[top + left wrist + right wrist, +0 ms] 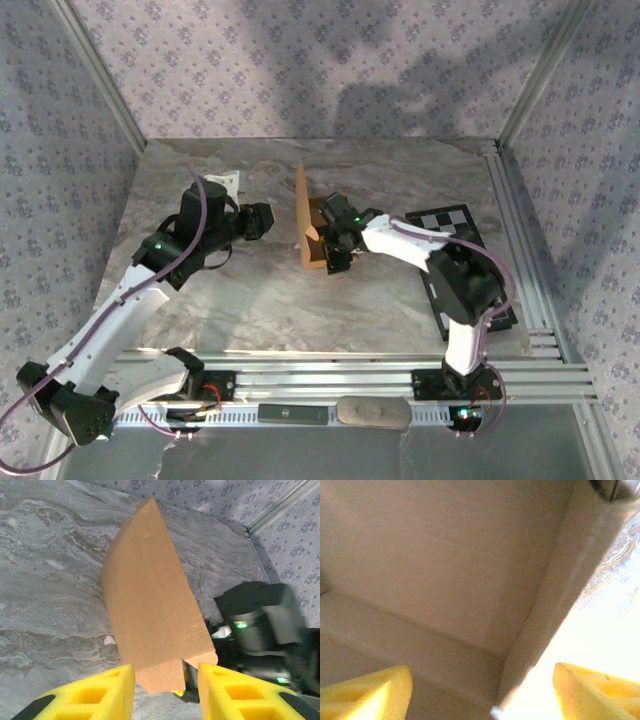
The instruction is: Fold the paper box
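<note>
Overhead, paper box (303,215) stands on table (260,300) middle w/ flap upright. Right wrist cam, blurry: right claw (482,675) wide, straddling box wall. Left claw (165,675) part open, flap tip btwn fingers (100,695), contact unclear.

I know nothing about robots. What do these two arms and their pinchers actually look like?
The left arm and right arm are smooth white shells linked by chunky black joints, each with a small green light. A purplish cable loops along each. The left gripper and right gripper end in blocky yellow fingers with hollow cut-outs.
</note>
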`<action>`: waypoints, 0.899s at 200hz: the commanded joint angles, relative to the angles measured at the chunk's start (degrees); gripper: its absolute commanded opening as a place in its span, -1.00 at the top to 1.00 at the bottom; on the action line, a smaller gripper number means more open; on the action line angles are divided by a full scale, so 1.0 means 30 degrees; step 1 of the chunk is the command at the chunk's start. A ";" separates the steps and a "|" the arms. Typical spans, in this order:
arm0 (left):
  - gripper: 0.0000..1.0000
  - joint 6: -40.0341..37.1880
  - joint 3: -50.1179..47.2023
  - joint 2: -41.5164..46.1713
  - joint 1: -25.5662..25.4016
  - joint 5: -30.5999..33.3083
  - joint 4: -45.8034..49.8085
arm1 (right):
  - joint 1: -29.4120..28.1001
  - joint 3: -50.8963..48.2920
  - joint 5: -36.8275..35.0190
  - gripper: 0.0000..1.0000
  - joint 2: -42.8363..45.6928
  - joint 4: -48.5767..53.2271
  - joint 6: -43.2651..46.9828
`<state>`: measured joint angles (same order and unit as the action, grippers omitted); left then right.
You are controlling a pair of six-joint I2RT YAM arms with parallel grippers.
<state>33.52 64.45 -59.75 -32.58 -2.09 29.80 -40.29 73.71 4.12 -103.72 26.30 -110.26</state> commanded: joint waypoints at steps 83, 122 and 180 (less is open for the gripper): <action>0.21 0.0059 -0.1423 0.0253 -0.0568 -0.1679 -0.0463 | 0.6497 0.5082 -0.1056 -0.05 -0.1395 0.4019 3.4386; 0.22 0.0034 -0.1820 0.0228 -0.0593 -0.1458 -0.0301 | 0.6364 0.6026 0.0581 0.05 -0.3002 0.3124 3.3145; 0.22 -0.0015 -0.2586 0.0671 -0.0593 -0.1458 -0.0509 | 0.5442 0.6078 0.0607 -0.01 -0.3649 0.2297 3.1345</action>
<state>33.69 57.87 -59.27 -33.89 -6.00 29.74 -22.65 89.97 4.89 -113.91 32.62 -14.76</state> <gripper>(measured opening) 0.392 0.502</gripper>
